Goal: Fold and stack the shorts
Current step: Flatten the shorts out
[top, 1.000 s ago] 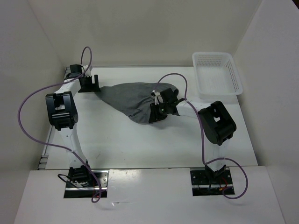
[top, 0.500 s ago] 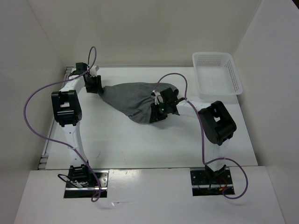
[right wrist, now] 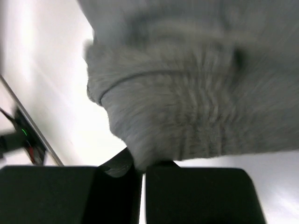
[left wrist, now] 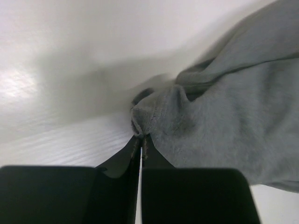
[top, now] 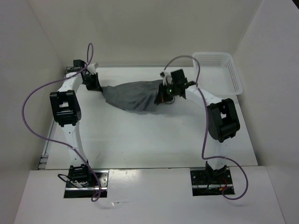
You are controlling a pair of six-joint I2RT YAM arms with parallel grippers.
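The grey shorts [top: 133, 95] lie mostly on the table at the back, with only the right end lifted. My left gripper [top: 99, 87] is shut on the left corner of the shorts [left wrist: 210, 116], a pinch of hem caught at the fingertips [left wrist: 141, 139]. My right gripper [top: 163, 94] is shut on the right end, where the ribbed elastic waistband [right wrist: 187, 116] bunches over the fingers [right wrist: 140, 165].
A white plastic basket [top: 219, 72] stands at the back right of the white table [top: 140, 140]. White walls close in on the left, back and right. Purple cables loop from both arms.
Both grippers have closed on the shorts. The right gripper has lifted its end up and toward the back; the left gripper has moved in to the left corner. The shorts are now pulled into a band.
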